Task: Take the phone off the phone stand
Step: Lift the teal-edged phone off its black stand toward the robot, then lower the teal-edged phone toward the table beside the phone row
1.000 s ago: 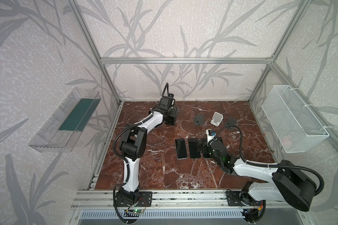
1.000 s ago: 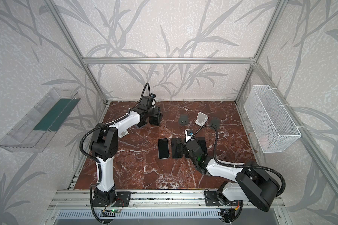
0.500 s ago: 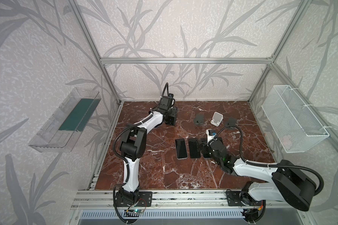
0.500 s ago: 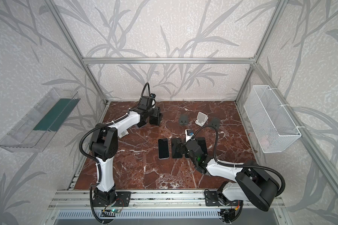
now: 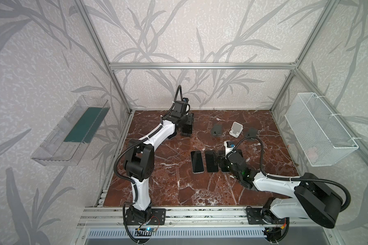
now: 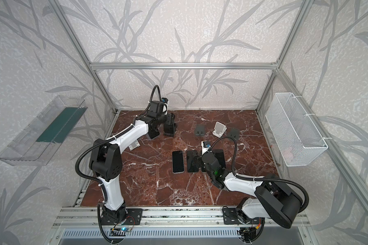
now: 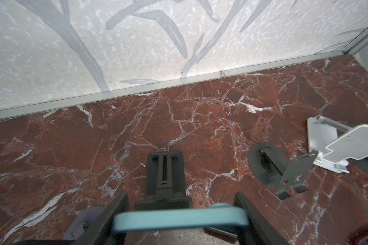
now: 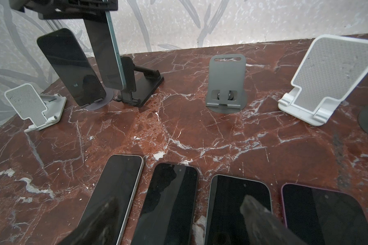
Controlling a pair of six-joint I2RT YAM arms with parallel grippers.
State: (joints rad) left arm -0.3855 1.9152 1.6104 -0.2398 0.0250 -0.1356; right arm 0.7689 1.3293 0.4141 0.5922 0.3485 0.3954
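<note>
- The phone (image 7: 181, 218) stands nearly upright near the back wall, left of the middle of the surface (image 5: 179, 191). Its long axis runs up and down and leans slightly against the back of the stand (image 8: 142, 84).
- Its lower end is above the stand's cradle. It hangs clear of the lip.
- The left gripper (image 7: 181, 212) is clamped on the phone's top end, one finger on each side edge, so the phone hangs straight below it.
- That is the relation that matters. The way out is, I judge, up along the long axis and a little away from the backrest, now that the lower end clears the lip.
- A second phone (image 8: 70, 67) leans on a grey stand (image 8: 107, 98) just beside it, so a sideways swing could knock that one.
- The right gripper (image 8: 179, 220) hangs apart and empty, low over the flat phones (image 8: 170, 201) in mid-surface and well apart from the stand. The left arm is the nearer one.
</note>
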